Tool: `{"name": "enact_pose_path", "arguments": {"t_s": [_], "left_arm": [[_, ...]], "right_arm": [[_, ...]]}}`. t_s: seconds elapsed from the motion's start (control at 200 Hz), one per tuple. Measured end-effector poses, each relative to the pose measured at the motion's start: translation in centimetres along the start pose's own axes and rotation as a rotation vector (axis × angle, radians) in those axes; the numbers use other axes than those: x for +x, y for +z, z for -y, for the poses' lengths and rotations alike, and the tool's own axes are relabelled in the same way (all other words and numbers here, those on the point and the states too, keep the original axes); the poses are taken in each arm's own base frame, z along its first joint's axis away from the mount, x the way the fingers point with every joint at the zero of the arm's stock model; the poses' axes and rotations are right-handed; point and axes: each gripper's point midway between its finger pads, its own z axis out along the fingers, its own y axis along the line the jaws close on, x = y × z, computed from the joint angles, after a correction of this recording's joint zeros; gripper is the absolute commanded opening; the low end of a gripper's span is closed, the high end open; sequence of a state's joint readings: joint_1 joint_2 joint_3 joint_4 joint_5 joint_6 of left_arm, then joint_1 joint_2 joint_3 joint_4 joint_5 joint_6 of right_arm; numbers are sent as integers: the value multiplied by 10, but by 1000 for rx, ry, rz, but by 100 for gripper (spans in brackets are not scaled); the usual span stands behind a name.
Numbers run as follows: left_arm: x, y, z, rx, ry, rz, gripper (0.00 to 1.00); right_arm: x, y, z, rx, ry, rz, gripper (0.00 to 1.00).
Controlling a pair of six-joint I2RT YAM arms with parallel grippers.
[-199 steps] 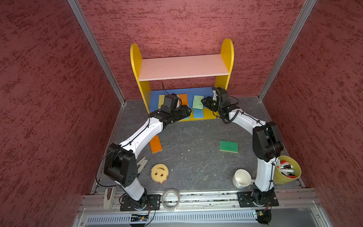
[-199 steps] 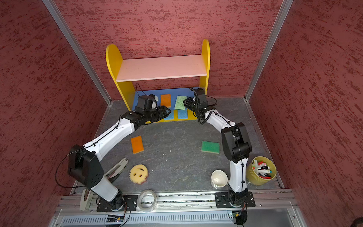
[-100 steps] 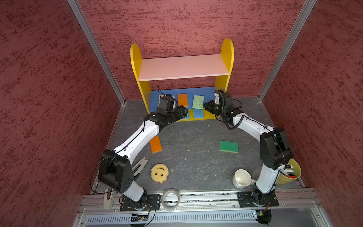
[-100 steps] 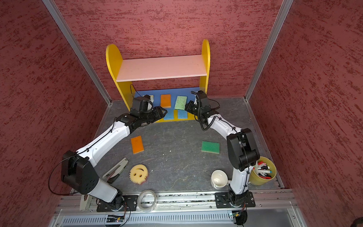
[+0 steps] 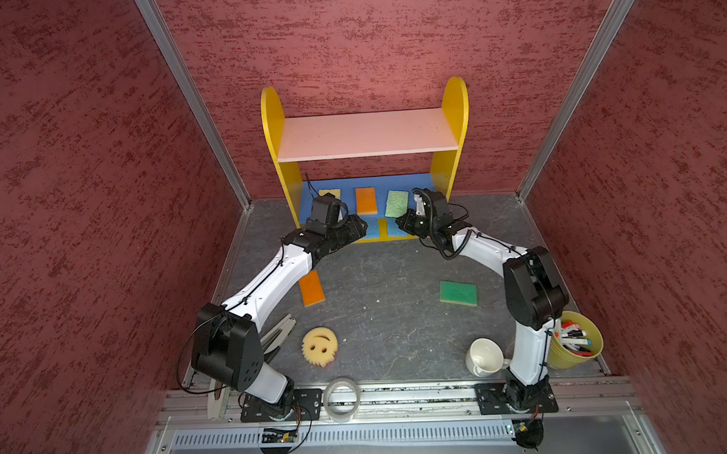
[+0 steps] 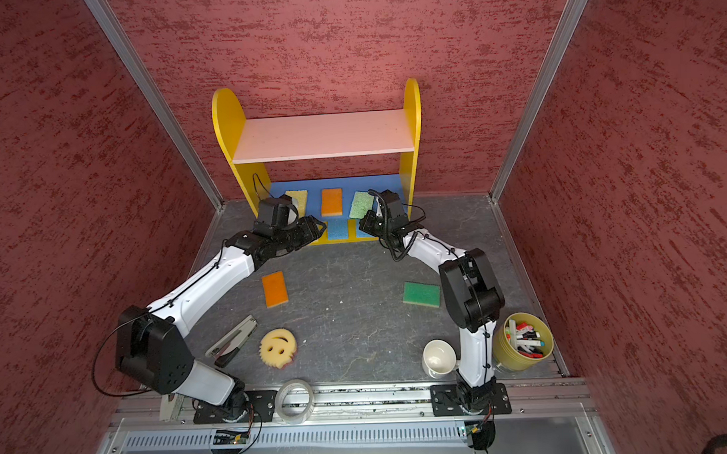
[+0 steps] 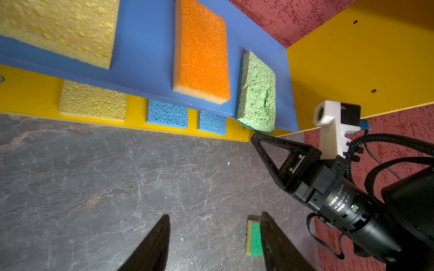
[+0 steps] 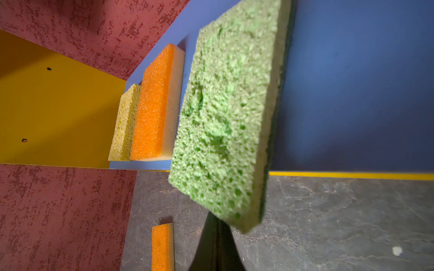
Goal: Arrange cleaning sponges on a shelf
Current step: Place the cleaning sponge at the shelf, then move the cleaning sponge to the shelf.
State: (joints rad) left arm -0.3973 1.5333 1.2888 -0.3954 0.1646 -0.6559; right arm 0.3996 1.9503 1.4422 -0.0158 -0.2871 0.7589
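The shelf [image 5: 453, 108] stands at the back wall. Its blue middle board carries a yellow sponge [image 7: 58, 25], an orange sponge [image 5: 366, 201] and a light green sponge [image 5: 396, 202] that overhangs the front edge. The yellow base holds a yellow sponge [image 7: 92, 101] and two blue sponges [image 7: 167, 114]. An orange sponge [image 5: 311, 288], a green sponge [image 5: 458, 293] and a smiley sponge [image 5: 320, 346] lie on the floor. My right gripper [image 8: 217, 223] is shut and empty, its tip just below the light green sponge's overhanging corner. My left gripper [image 7: 215, 217] hangs open and empty before the base.
A white mug [image 5: 485, 357] and a yellow cup of markers [image 5: 576, 345] stand by the right arm's base. A tape ring [image 5: 341, 399] lies on the front rail and a stapler [image 6: 232, 343] by the left arm. Red walls close in on three sides.
My right gripper has shut and drawn back from the light green sponge, which stays on the blue board. The left arm has pulled back slightly to the left.
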Motion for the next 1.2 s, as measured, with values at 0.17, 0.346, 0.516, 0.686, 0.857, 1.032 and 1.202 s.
{"name": "enact_pose_path", "arguments": {"t_s": [0.17,0.346,0.516,0.686,0.857,1.032,1.202], "left_arm": [[3,1,0,8,-3,-11,61],[9,6,-6,0,-9,-32,61],[16,12,-11,-3,-17,-58,61],[19,13,-13,-5,-22,-64,61],[20,14,-15,-9,-24,-67,61],[19,14,-16,-9,-26,-67,61],[19,13,-16,-9,-26,-66,61]], "right_arm": [[-15,-1,-5,13,-8,49,0],[-22,-2,-1,48,-16,79,0],[-30,2,-1,64,-27,99,0],[-28,6,5,79,-28,93,0],[-27,7,8,93,-27,95,0],[-26,7,10,100,-29,92,0],[-23,3,12,104,-30,84,0]]}}
